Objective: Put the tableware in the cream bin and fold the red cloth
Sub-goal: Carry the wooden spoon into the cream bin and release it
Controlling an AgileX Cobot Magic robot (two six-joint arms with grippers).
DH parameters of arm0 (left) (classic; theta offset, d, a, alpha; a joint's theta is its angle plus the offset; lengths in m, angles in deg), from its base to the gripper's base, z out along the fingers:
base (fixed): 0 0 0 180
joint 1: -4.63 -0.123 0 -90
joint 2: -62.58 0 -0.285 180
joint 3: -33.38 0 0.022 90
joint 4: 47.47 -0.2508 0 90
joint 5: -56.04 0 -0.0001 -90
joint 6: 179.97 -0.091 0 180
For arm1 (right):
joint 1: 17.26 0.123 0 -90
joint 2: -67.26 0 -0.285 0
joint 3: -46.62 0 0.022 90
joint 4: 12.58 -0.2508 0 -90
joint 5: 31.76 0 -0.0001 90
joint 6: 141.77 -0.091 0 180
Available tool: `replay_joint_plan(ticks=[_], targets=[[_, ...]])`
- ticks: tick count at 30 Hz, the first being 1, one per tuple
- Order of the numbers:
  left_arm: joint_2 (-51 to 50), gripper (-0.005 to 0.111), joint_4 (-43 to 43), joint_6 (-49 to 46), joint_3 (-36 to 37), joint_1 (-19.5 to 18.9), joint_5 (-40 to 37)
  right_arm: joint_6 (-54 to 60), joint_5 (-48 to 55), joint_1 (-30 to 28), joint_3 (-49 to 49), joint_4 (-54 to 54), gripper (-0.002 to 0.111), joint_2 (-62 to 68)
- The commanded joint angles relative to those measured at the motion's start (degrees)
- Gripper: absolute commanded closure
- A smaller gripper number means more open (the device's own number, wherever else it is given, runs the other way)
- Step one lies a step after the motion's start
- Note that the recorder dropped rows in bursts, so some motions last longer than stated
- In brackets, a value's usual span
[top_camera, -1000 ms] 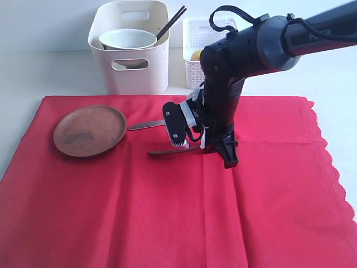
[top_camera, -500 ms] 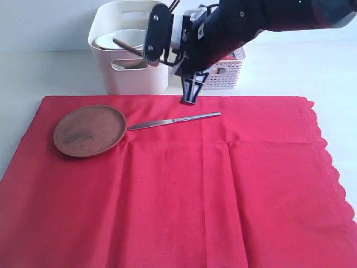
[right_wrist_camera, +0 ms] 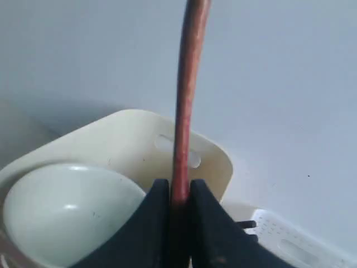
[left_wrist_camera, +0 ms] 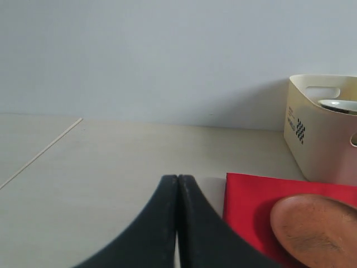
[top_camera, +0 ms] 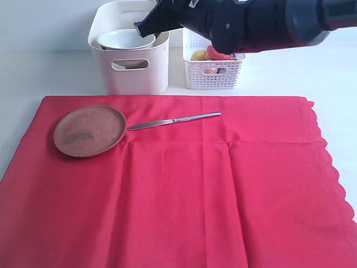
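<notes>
Spoon (right_wrist_camera: 188,95) has left cloth (top_camera: 178,195); R gripper (right_wrist_camera: 178,192) clamps it above bin (top_camera: 139,78), ready to drop in. L gripper (left_wrist_camera: 177,190) closed, empty.

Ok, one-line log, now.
right gripper: shut on brown wooden spoon over cream plastic bin | left gripper: shut, empty | pale green-white bowl: in bin | round brown plate, steel table knife: on unfolded red cloth
</notes>
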Motion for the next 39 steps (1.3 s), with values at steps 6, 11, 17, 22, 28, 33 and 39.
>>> replay_joint_plan(ticks=[6, 11, 17, 22, 28, 33, 39], targets=[[0.29, 0.106, 0.35, 0.4, 0.13, -0.12, 0.15, -21.11, -7.59, -0.01, -9.25, 8.83, 0.108, 9.65], [0.29, 0.106, 0.35, 0.4, 0.13, -0.12, 0.15, -23.15, -7.59, -0.01, -17.97, 9.41, 0.108, 16.26], [0.29, 0.106, 0.35, 0.4, 0.13, -0.12, 0.15, -28.81, -7.06, -0.01, -27.06, 9.23, 0.108, 24.2], [0.29, 0.106, 0.35, 0.4, 0.13, -0.12, 0.15, -28.93, -0.81, -0.01, -31.56, 8.89, 0.103, 27.64], [0.29, 0.106, 0.35, 0.4, 0.13, -0.12, 0.15, -28.81, 2.48, -0.01, -33.16, 7.23, 0.072, 28.21], [0.29, 0.106, 0.35, 0.4, 0.13, -0.12, 0.15, -28.81, 2.35, -0.01, -33.16, 7.23, 0.049, 28.21], [0.29, 0.106, 0.35, 0.4, 0.13, -0.12, 0.15, -28.81, 5.87, -0.01, -33.16, 7.23, 0.036, 25.88]])
